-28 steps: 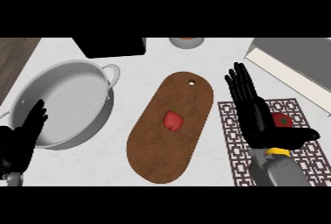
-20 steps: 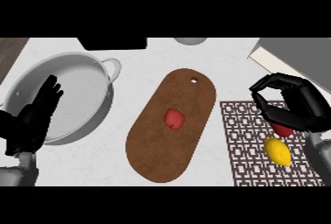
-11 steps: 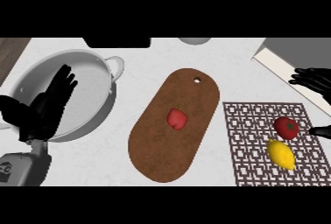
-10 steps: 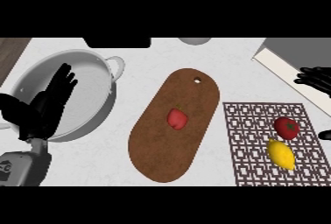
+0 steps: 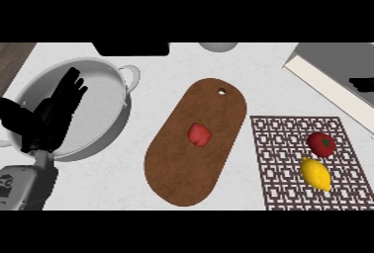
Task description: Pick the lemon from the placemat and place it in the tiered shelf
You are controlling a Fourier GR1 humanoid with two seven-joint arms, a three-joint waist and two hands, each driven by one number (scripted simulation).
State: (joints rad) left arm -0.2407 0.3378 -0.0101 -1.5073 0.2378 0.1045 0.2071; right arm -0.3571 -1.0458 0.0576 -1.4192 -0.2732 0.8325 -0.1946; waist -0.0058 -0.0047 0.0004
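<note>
On the patterned placemat [image 5: 281,148] at my right, the lemon [image 5: 315,173] lies untouched just beside a tomato [image 5: 321,144], so I judge that a careless reach could close on the tomato or knock the lemon rolling off the mat. My left hand [image 5: 47,116] rests open over the metal pot [image 5: 110,79], fingers straight and holding nothing. Only a dark tip of my right hand [image 5: 363,84] shows at the right edge, over the grey shelf [image 5: 321,59]; whether it is released or clenched I cannot tell.

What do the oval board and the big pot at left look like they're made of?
Board: likely wood, matte brown with faint grain and a hanging hole at its top. Pot: probably metal, pale grey with a soft sheen and looped side handle. The open left hand partly covers it.
</note>
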